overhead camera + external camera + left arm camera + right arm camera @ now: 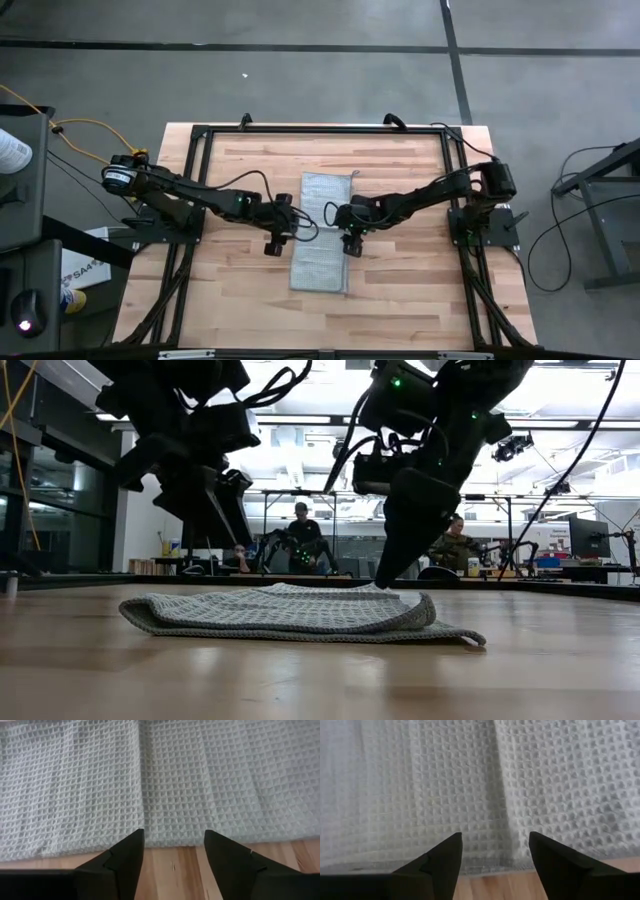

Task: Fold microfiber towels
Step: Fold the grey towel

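Note:
The light grey-blue microfiber towel (323, 232) lies folded into a long strip, several layers flat on the wooden table (420, 300), its length running from far to near. My left gripper (274, 240) is open just off the strip's left long edge (165, 840) and clear of it in the low view (215, 510). My right gripper (350, 243) is open, with its fingertips low over the strip's right long edge (492, 862). The towel also shows in the low view (290, 615). My right gripper points down at the towel's right long edge (385, 588), with one finger (400, 550) reaching the level of the top layer. I cannot tell whether it touches the cloth. The towel lies flat and slack on the table.
A black metal frame (320, 128) runs around the table's far and side edges. Bare wood lies on both sides of the strip and toward the near edge. People sit at desks in the room beyond the table (305, 525).

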Controlling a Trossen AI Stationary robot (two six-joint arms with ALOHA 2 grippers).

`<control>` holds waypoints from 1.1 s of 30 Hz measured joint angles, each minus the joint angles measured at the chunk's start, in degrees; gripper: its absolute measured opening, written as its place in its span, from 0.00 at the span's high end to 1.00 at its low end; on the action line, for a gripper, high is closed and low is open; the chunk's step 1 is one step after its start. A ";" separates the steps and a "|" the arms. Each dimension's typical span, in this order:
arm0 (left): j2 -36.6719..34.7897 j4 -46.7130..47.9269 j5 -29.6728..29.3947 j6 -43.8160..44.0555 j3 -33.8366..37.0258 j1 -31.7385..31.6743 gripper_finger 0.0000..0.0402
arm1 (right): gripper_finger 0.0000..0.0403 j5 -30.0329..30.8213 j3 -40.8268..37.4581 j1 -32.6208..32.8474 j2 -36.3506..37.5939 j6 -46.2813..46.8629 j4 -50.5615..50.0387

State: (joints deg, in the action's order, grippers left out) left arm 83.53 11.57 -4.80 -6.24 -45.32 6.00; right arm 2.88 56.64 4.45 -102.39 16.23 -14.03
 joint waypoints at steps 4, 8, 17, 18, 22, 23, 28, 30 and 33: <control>1.00 -0.72 -0.02 -1.87 0.00 0.00 0.48 | 0.45 1.32 0.00 0.02 0.00 -0.50 -0.06; 4.11 -2.32 -0.22 -3.30 -0.04 0.00 0.48 | 0.45 2.52 0.00 0.02 0.00 -1.46 0.13; 7.91 -3.54 -4.81 -4.37 0.02 -0.02 0.48 | 0.45 3.19 0.00 0.02 0.00 -2.68 -0.30; 7.76 -3.78 -4.83 -4.66 0.02 -0.02 0.48 | 0.45 3.21 0.00 0.02 0.00 -2.92 -0.28; 7.41 -4.53 -4.79 -6.20 -0.04 -0.43 0.48 | 0.45 3.19 0.00 -0.09 0.00 -2.99 -0.24; 7.41 -4.44 -4.59 -6.33 -0.02 -0.77 0.48 | 0.45 3.19 0.00 -0.09 0.00 -2.99 -0.27; 7.41 -4.63 -1.55 -5.45 -0.02 -3.65 0.48 | 0.45 3.19 0.00 -0.09 0.00 -3.99 -0.23; 7.41 -4.86 0.58 -4.94 -0.02 -4.84 0.48 | 0.45 3.20 0.00 -0.09 0.00 -4.05 -0.22; 7.41 -5.34 3.83 -4.02 -0.02 -5.98 0.48 | 0.45 3.20 0.00 -0.09 0.00 -4.07 -0.13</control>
State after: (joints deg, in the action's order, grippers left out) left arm 90.94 6.23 -0.97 -10.26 -45.34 0.02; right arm 6.08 56.64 4.36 -102.39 12.16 -14.16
